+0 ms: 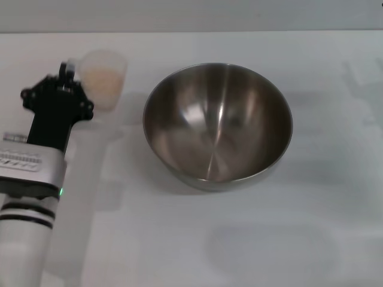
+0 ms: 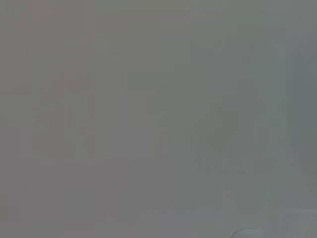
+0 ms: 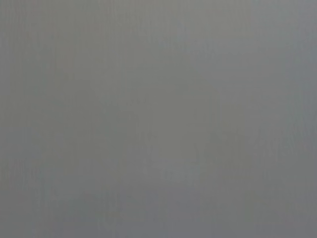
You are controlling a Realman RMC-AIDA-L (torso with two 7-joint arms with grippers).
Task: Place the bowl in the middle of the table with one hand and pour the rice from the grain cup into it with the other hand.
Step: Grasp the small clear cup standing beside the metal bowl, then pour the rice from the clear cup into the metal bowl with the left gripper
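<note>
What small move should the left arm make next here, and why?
Probably lift the grain cup toward the bowl. The bowl already sits about mid-table and looks empty, while the rice is still in the upright cup. The left gripper is right at the cup's left side; whether it already grips cannot be seen. The right arm is out of view.

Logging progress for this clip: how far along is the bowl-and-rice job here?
Done: the bowl sits near the middle of the table, empty. In hand: the left gripper is at the grain cup, which is upright and holds the rice; grasp unclear. Left: lift and pour. The right arm is out of view.
</note>
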